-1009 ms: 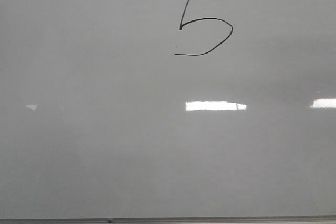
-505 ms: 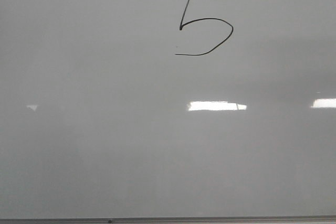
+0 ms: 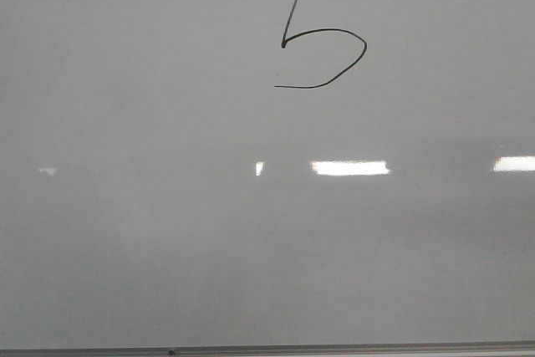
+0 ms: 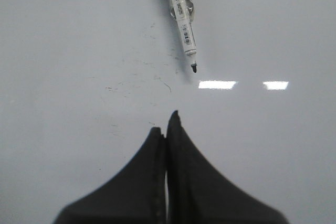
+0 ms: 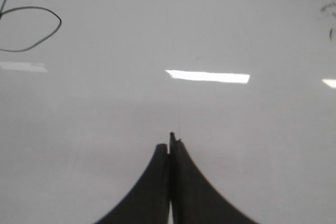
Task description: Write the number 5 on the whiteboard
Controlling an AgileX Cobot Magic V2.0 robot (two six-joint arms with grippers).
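The whiteboard (image 3: 167, 248) fills the front view, glossy pale grey with a thin grey frame edge along the near side. The number 5 (image 3: 322, 39) is drawn in thin black marker near the far middle; its belly also shows in the right wrist view (image 5: 31, 29). A white marker (image 4: 182, 19), uncapped with its black tip bare, lies on the board in the left wrist view. My left gripper (image 4: 165, 121) is shut and empty, well short of the marker. My right gripper (image 5: 169, 141) is shut and empty over bare board. Neither gripper shows in the front view.
Bright rectangular light reflections (image 3: 349, 168) lie across the board. Faint black smudge marks (image 4: 139, 74) dot the board near the marker, and more show in the right wrist view (image 5: 329, 9). The board's frame edge (image 3: 267, 349) runs along the near side.
The drawn 5 sits slightly further left in the front view. The light reflections have shifted, and a small new bright patch shows left of the main one.
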